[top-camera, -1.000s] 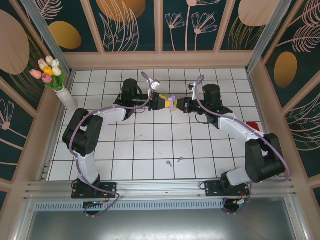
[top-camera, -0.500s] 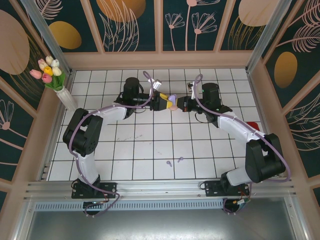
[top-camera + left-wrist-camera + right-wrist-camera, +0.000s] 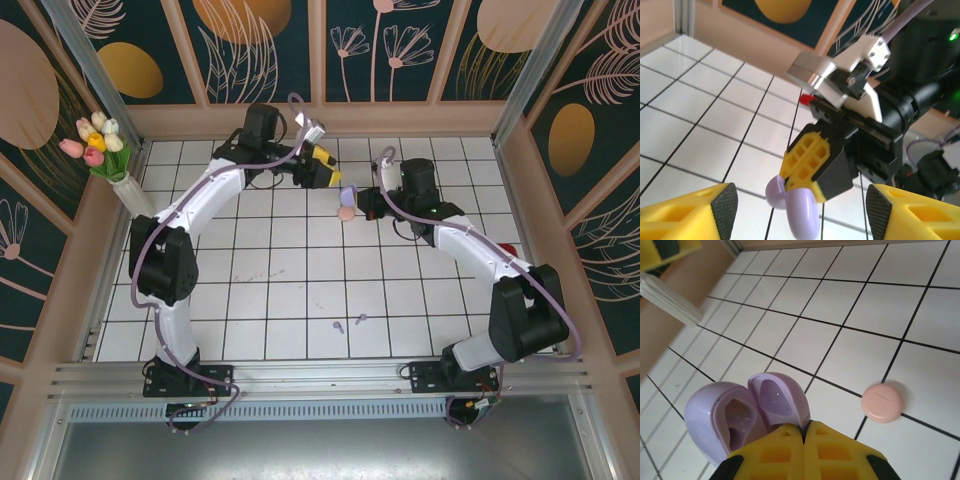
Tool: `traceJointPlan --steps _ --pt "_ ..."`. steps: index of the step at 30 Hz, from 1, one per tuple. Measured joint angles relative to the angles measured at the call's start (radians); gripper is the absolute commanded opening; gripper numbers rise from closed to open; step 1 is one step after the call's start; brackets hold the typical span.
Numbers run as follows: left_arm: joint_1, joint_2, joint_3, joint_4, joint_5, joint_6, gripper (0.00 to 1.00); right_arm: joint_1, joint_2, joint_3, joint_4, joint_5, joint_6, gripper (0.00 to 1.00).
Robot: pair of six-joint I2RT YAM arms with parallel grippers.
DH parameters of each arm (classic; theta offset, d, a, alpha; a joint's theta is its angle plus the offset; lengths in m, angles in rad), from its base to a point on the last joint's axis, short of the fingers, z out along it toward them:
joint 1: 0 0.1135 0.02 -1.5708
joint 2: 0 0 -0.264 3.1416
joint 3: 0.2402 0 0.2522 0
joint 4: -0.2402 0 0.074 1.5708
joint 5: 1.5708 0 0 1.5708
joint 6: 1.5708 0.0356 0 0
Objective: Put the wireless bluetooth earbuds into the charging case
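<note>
So the right gripper (image 3: 804,432) is pinched tight on the open lilac case (image 3: 747,412), and the left gripper (image 3: 323,168) is spread wide, empty. Two tiny lilac earbuds (image 3: 338,325), I think, lie on the tiles near the arm bases.

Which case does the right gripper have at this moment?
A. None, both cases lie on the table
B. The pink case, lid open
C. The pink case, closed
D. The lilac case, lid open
D: in the right wrist view the right gripper is pinched shut on the lilac case, whose lid stands open, while the pink case lies closed on the table.
</note>
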Motion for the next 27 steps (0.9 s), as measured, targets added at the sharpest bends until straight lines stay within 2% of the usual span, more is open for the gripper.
traceJointPlan --steps 6,11,22,27 --pt "0.0 0.145 0.171 -0.334 -0.03 0.179 0.7 0.04 0.009 0.012 -0.053 0.054 -0.1 0.0" --pt "0.0 0.196 0.205 -0.489 -0.045 0.256 0.7 0.058 0.044 0.03 -0.088 0.081 -0.151 0.0" --pt "-0.011 0.2 0.193 -0.586 -0.045 0.331 0.67 0.093 0.099 0.056 -0.126 0.101 -0.196 0.0" --pt "-0.034 0.223 0.193 -0.597 -0.045 0.344 0.63 0.108 0.117 0.072 -0.134 0.109 -0.2 0.0"
